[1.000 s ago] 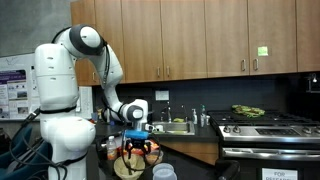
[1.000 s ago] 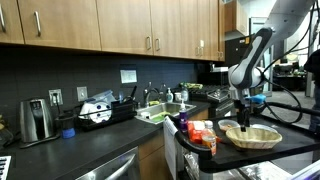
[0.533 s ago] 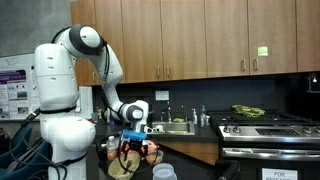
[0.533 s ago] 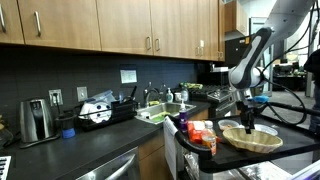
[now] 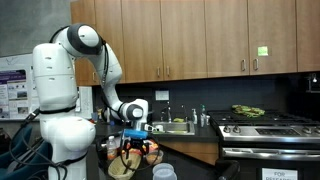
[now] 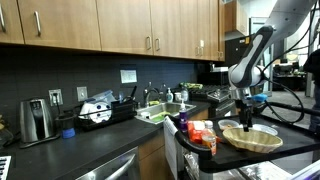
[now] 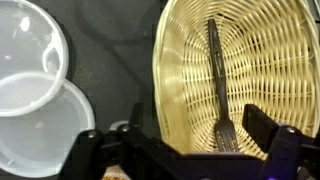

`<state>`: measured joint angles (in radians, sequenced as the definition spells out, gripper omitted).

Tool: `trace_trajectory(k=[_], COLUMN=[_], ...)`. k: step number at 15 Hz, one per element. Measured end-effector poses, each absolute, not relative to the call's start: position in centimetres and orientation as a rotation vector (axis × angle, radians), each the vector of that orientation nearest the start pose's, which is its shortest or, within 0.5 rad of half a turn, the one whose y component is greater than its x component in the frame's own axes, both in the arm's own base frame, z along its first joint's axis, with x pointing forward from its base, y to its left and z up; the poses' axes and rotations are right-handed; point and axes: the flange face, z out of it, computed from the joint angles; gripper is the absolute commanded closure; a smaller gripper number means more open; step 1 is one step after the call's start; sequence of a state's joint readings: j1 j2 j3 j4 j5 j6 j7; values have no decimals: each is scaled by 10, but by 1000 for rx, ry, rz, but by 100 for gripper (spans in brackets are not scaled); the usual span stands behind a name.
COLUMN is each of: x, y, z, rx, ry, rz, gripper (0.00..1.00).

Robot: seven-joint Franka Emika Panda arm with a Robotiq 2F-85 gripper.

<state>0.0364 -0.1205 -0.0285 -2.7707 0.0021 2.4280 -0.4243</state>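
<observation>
Your pincer (image 7: 170,135) is spread wide, and nothing is clamped between its two dark fingers (image 7: 275,140). In the wrist view it looks straight down into a woven wicker basket (image 7: 260,60), which fills the space beneath and ahead of it. A dark fork (image 7: 217,80) lies flat on the basket's floor. Its handle runs away from the pincer, and its head ends in the gap between the fingers, nearer the finger at the right edge of that view. You cannot tell from here whether either fingertip touches the fork or the weave.

In both exterior views the pincer (image 6: 247,118) points downward, low over the basket (image 6: 252,138), with its tips about level with the rim. In an exterior view the pincer (image 5: 133,143) partly hides the basket (image 5: 122,166) right below it.

Beside the basket, off past the finger at the left edge of the wrist view, two clear round containers (image 7: 30,60) sit on the dark tabletop (image 7: 110,50). They overlap each other and sit apart from the basket's rim.
</observation>
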Motion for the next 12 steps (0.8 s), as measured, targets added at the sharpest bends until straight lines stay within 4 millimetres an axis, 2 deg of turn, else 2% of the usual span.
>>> trace_trajectory(k=[6, 12], x=[363, 357], y=[5, 16], z=[249, 267], rx=[-3008, -2975], ry=[-654, -647], rz=[273, 303], gripper=[0, 0])
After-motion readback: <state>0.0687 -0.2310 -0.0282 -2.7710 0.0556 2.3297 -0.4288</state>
